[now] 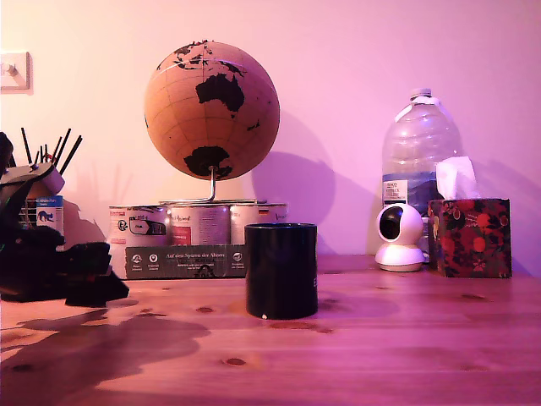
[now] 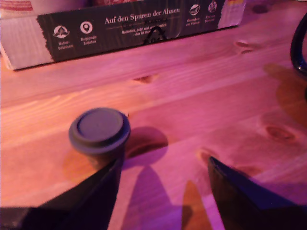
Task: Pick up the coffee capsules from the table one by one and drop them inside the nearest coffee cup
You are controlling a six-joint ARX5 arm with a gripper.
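My claw (image 2: 163, 191) hung released just beside the coffee capsule (image 2: 99, 131) on the bench (image 2: 201, 96), near the printed box (image 2: 129, 26); I judged it light, stiff, slick, best pinched across its tapered sides.

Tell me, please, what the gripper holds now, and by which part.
Nothing is held. The gripper is open above the table, its jaws spread apart. One capsule stands on the wood beside one jaw, not between them.
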